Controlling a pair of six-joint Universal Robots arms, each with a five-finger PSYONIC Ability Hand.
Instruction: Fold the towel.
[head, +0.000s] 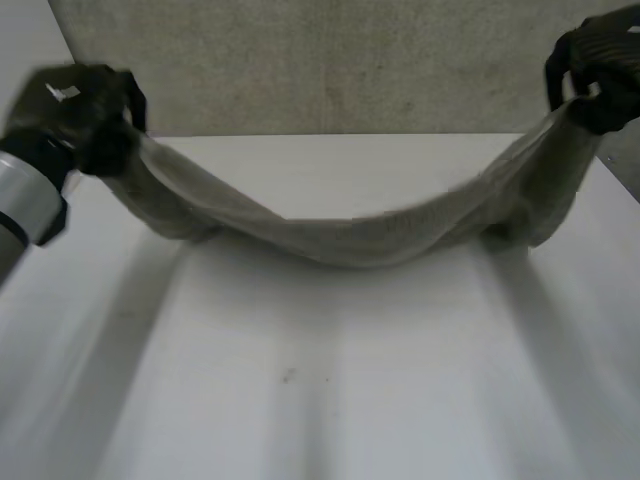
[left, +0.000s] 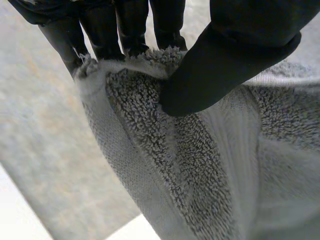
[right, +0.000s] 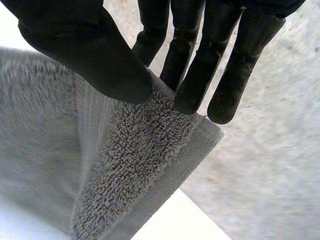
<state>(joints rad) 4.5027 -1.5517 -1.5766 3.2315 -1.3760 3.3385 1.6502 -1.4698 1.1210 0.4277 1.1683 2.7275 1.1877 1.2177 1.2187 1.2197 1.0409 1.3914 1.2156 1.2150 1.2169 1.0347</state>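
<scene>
- Grey terry towel (head: 350, 240): it hangs slung between both hands over the white table (head: 330, 400), with its middle sagging lowest toward 6 o'clock.
- At 10 o'clock, my left hand (head: 95, 115) pinches one end between thumb and fingers, at the hemmed edge.
- At 2 o'clock, my right hand (head: 595, 70) takes the same pinch on the opposite end, near a corner.
- Handling, as I judge it: soft, limp and light. The thick pile grips well but keeps no shape, so I take hold at hems and corners.
</scene>
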